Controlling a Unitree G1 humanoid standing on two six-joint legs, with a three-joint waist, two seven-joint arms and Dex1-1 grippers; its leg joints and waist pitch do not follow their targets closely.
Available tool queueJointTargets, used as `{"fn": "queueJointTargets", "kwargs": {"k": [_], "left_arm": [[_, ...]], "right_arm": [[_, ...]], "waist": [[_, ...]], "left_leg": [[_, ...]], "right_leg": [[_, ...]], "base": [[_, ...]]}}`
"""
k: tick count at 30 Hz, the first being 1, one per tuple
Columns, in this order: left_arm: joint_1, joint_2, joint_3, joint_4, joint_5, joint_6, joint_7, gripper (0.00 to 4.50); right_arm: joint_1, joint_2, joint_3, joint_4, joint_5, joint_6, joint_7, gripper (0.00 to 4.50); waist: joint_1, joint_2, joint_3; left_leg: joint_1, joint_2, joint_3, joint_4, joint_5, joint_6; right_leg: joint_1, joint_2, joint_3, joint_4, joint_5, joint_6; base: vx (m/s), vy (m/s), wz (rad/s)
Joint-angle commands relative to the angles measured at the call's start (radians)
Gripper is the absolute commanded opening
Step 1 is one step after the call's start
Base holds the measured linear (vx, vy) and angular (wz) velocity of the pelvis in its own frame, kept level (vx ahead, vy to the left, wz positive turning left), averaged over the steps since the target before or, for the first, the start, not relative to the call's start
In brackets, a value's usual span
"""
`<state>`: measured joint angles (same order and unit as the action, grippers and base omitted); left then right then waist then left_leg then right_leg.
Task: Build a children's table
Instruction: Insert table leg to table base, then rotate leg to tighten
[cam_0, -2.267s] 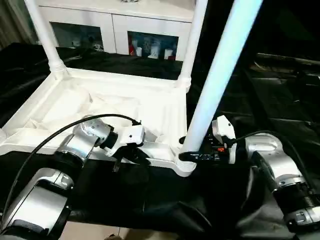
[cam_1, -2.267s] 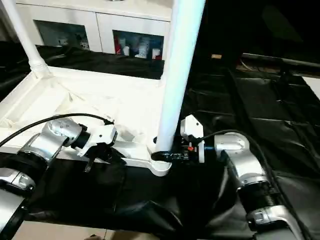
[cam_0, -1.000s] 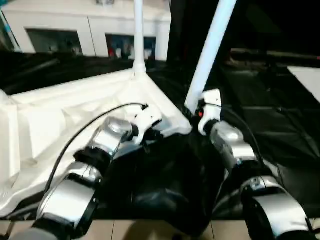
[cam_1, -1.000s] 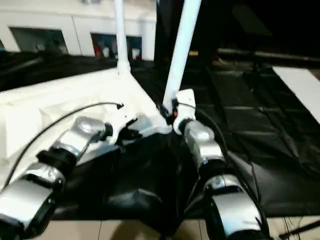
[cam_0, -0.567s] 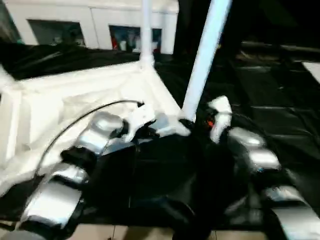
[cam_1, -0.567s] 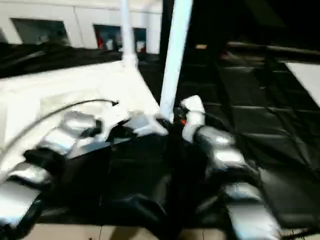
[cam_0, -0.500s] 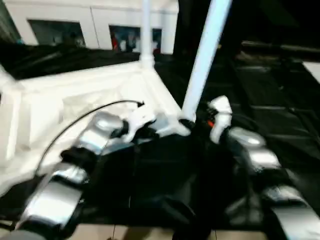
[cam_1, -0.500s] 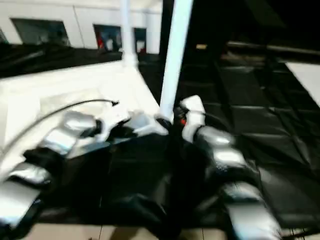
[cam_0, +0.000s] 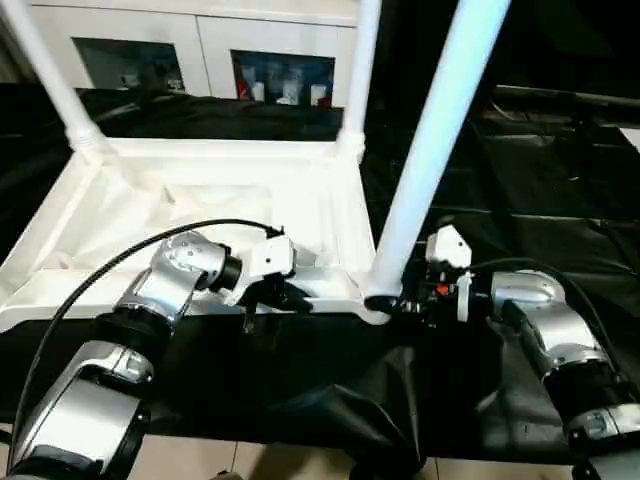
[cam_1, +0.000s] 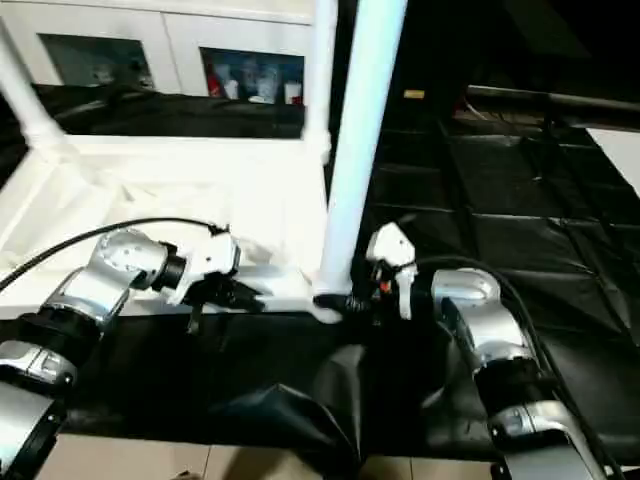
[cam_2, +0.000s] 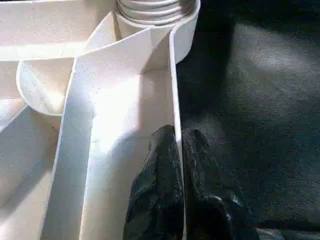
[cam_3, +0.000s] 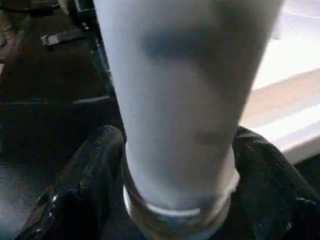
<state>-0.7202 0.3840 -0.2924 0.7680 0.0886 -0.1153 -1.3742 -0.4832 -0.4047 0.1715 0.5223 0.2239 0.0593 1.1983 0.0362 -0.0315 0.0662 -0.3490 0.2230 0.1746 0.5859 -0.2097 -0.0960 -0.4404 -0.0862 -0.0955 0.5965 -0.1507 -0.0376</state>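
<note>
Compared with a second ago, my head camera has swung back and the table top (cam_0: 200, 215) sits squarer in view; my right gripper (cam_0: 408, 304) has also widened its fingers around the near-right leg (cam_0: 430, 150).

I see the white children's table lying upside down on the black-draped work table (cam_0: 520, 170), ribbed underside facing up. Three legs stand in their corner sockets: the near-right one, a far-right leg (cam_0: 358, 70) and a far-left leg (cam_0: 50, 80).

My left gripper (cam_2: 179, 145) is pinched tight on the top's near rim (cam_2: 174, 90), one finger inside the wall and one outside, a little left of the near-right corner socket (cam_0: 376, 303).

In the right wrist view my right gripper's two black fingers (cam_3: 85, 185) sit either side of the near-right leg's base, low by its collar (cam_3: 180, 212). I cannot tell whether the pads are pressing on the tube or merely straddling it.

Beyond the work table stands a white cabinet (cam_0: 200, 40) with glass doors.
</note>
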Motion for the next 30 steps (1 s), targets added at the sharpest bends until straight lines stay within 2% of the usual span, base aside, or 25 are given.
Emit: {"fn": "queueJointTargets", "kwargs": {"k": [1, 8, 15, 19, 21, 22, 23, 25, 27, 30], "left_arm": [[-0.017, -0.026, 0.029, -0.045, -0.079, -0.036, -0.001, 0.0], [-0.021, -0.025, 0.033, -0.038, -0.074, -0.038, -0.008, 0.0], [-0.023, -0.022, 0.035, -0.025, -0.064, -0.044, -0.01, 0.0], [-0.023, -0.025, 0.036, -0.017, -0.052, -0.035, 0.016, 0.0], [-0.026, -0.037, 0.039, -0.003, -0.029, -0.002, 0.086, 0.0], [-0.036, -0.046, 0.036, 0.02, 0.003, 0.03, 0.157, 0.0], [-0.04, -0.05, 0.035, 0.03, 0.015, 0.045, 0.186, 0.0], [-0.049, -0.072, 0.042, 0.048, 0.016, 0.084, 0.228, 0.0], [-0.062, -0.097, 0.045, 0.064, 0.026, 0.123, 0.282, 0.0], [-0.088, -0.137, 0.049, 0.096, 0.048, 0.173, 0.389, 0.0]], "right_arm": [[0.006, 0.015, 0.04, -0.024, -0.009, 0.001, 0.037, 3.05], [0.012, 0.024, 0.053, -0.025, -0.013, 0.015, 0.052, 2.72], [0.013, 0.017, 0.065, -0.014, -0.033, 0.004, 0.06, 2.72], [0.007, 0.035, 0.053, 0.016, -0.05, 0.012, 0.002, 2.72], [-0.014, 0.083, 0.015, 0.088, -0.075, 0.011, -0.152, 2.72], [-0.031, 0.123, -0.016, 0.143, -0.085, 0.021, -0.279, 2.72], [-0.036, 0.136, -0.026, 0.16, -0.088, 0.025, -0.32, 2.72], [-0.046, 0.177, -0.051, 0.197, -0.089, 0.034, -0.429, 2.71], [-0.06, 0.219, -0.078, 0.234, -0.095, 0.049, -0.553, 2.7], [-0.083, 0.277, -0.114, 0.286, -0.1, 0.071, -0.726, 2.7]], "waist": [[0.002, -0.004, -0.07], [0.001, -0.004, -0.074], [0.003, -0.006, -0.076], [0.002, -0.007, -0.076], [-0.003, -0.005, -0.074], [-0.009, -0.003, -0.072], [-0.014, -0.004, -0.071], [-0.018, -0.003, -0.069], [-0.023, -0.002, -0.068], [-0.032, 0.0, -0.067]], "left_leg": [[-0.005, 0.005, 0.015, -0.058, -0.128, 0.079], [-0.01, 0.004, 0.013, -0.056, -0.089, 0.092], [-0.01, 0.003, 0.014, -0.054, -0.093, 0.093], [-0.01, 0.003, 0.013, -0.053, -0.088, 0.093], [-0.009, 0.002, 0.012, -0.055, -0.1, 0.079], [-0.012, -0.001, 0.009, -0.056, -0.118, 0.06], [-0.008, -0.002, 0.009, -0.057, -0.132, 0.043], [-0.004, -0.003, 0.009, -0.058, -0.152, 0.032], [-0.007, -0.005, 0.008, -0.059, -0.166, 0.028], [-0.003, -0.008, 0.007, -0.059, -0.186, 0.019]], "right_leg": [[0.079, -0.045, 0.051, -0.069, -0.257, -0.199], [0.085, -0.043, 0.05, -0.057, -0.18, -0.217], [0.087, -0.043, 0.049, -0.057, -0.184, -0.214], [0.086, -0.043, 0.049, -0.055, -0.183, -0.213], [0.082, -0.045, 0.05, -0.059, -0.211, -0.208], [0.084, -0.046, 0.049, -0.062, -0.255, -0.194], [0.081, -0.046, 0.048, -0.069, -0.304, -0.175], [0.077, -0.044, 0.047, -0.076, -0.353, -0.163], [0.078, -0.042, 0.046, -0.078, -0.378, -0.152], [0.073, -0.04, 0.044, -0.087, -0.419, -0.137]], "base": [[0.0, 0.0, 0.0], [0.0, 0.0, 0.0], [0.0, 0.0, 0.0], [0.0, 0.0, 0.0], [0.0, 0.0, 0.0], [0.0, 0.0, 0.0], [0.0, 0.0, 0.0], [0.0, 0.0, 0.0], [0.0, 0.0, 0.0], [0.0, 0.0, 0.0]]}}
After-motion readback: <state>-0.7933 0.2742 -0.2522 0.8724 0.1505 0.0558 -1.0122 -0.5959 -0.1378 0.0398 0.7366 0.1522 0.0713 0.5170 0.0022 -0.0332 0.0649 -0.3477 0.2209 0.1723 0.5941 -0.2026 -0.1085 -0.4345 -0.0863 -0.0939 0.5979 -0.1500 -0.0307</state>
